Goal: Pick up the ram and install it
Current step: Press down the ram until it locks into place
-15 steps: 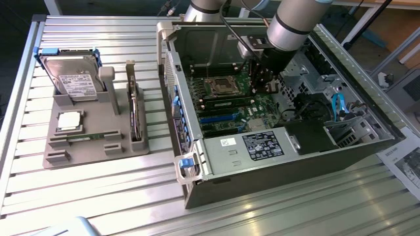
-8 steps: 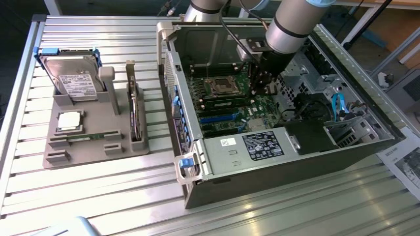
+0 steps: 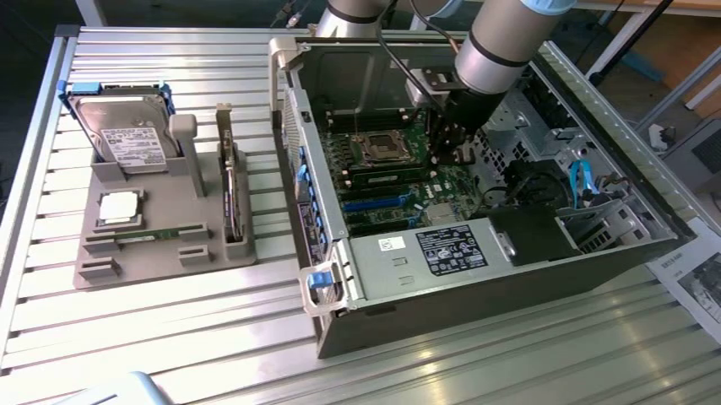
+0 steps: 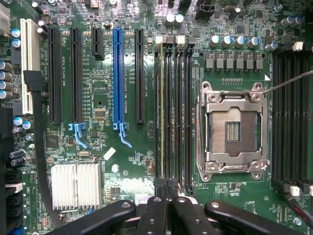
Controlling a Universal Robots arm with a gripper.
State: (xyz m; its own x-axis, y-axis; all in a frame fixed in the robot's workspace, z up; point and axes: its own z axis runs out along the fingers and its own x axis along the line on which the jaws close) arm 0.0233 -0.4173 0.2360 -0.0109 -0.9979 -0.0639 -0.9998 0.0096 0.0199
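End effector (image 4: 166, 205) fingers together, hovering over the memory slots (image 4: 173, 112) inside the PC case (image 3: 451, 278) on the worktop. The ram (image 4: 162, 112) looks seated edge-on in a slot beside the CPU socket (image 4: 233, 131); install looks basically done

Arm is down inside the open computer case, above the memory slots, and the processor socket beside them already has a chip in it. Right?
No. The processor socket is empty: the wrist view shows bare contacts inside its frame. The gripper is inside the case above the memory slots, as stated.
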